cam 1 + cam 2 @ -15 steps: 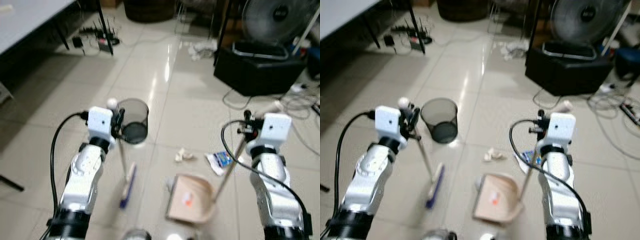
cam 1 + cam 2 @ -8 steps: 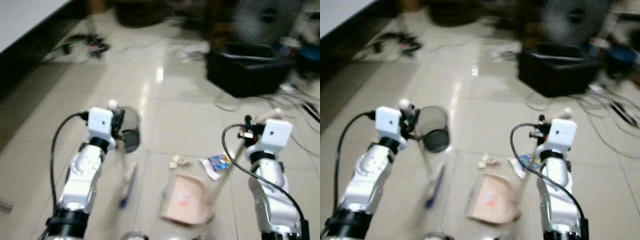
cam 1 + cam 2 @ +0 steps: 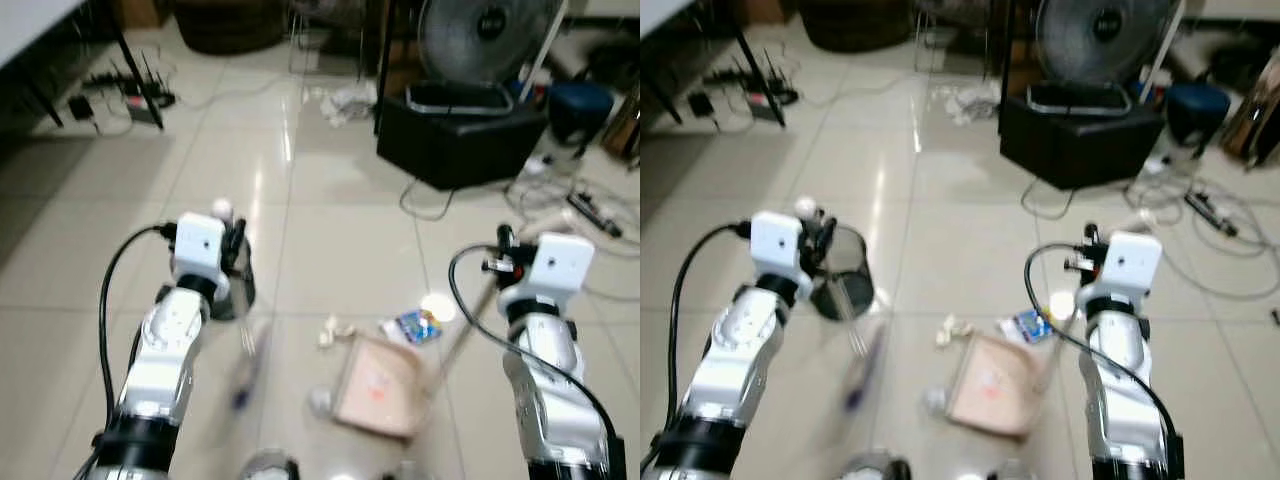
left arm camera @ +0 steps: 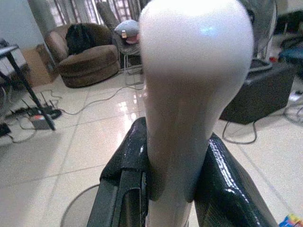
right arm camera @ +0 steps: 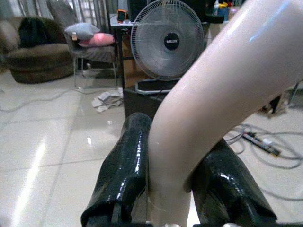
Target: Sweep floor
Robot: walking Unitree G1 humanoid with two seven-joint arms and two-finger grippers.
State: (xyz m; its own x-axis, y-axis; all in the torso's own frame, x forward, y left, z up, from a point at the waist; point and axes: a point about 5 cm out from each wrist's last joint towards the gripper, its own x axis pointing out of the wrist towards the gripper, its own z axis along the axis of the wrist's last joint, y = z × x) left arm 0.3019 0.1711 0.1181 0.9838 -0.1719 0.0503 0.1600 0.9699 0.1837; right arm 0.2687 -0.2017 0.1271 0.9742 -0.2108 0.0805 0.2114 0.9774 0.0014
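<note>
Both grippers are clamped on handles. Left gripper (image 4: 173, 189) grips the white rounded top of the broom handle (image 4: 191, 90); its blue-bristled broom head (image 3: 245, 365) (blurred) lies on the glossy beige tiled floor (image 3: 340, 230), just beside the dark mesh waste bin (image 3: 843, 280). Crumpled paper scraps (image 3: 335, 330) and a blue wrapper (image 3: 412, 326) lie near the tan plastic dustpan (image 3: 378, 388). Right gripper (image 5: 173, 189) holds the pale dustpan handle (image 5: 222, 90).
</note>
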